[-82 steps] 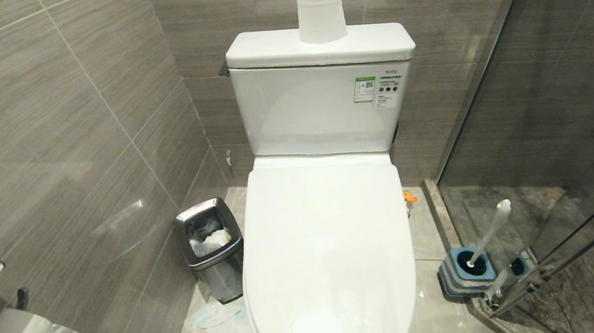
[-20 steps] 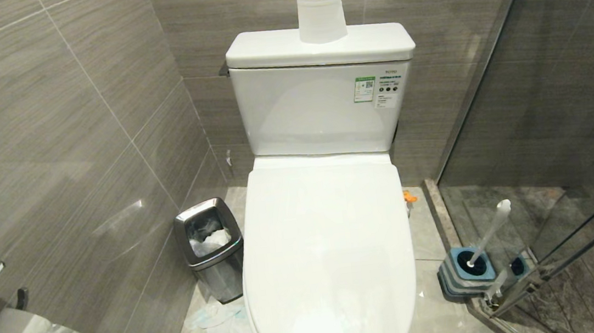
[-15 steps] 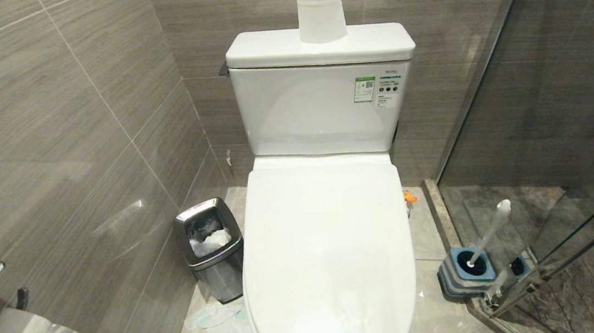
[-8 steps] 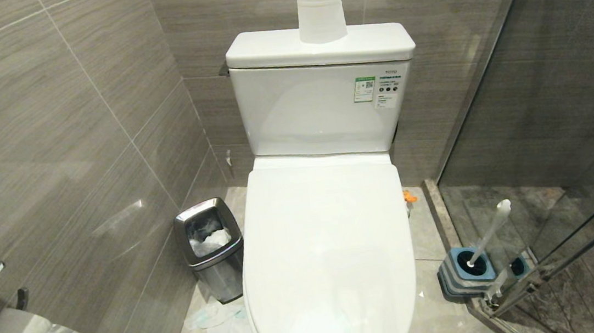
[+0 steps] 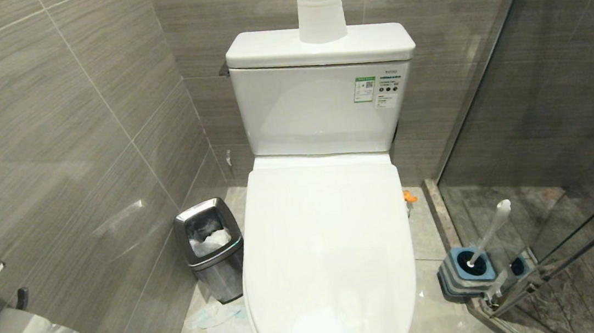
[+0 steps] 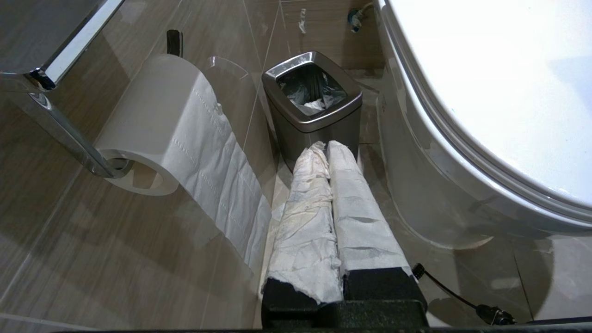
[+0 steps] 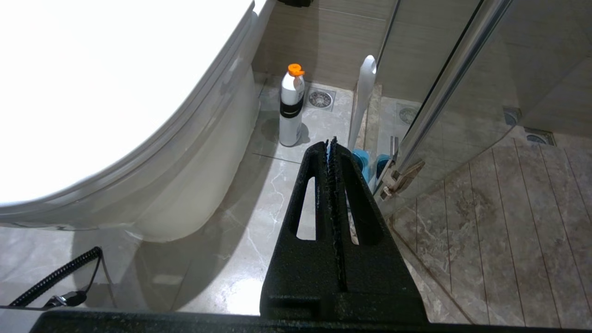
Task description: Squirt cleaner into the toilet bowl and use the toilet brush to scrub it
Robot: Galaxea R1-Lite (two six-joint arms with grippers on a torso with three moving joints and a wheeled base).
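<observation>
Both claws, left (image 6: 326,147) and right (image 7: 331,143), are closed and empty. Ahead of the right claw stands the light, stiff brush (image 7: 363,99); grip its slim, slippery handle midway.

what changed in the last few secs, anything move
Nothing visibly changed. The toilet lid is down as before, the toilet brush stands in its holder by the glass, and the paper roll sits on the tank. Both grippers, left and right, are shut and empty beside the bowl.

White toilet bowl (image 5: 328,251); blue-topped, grey-striped brush holder (image 5: 466,275).
</observation>
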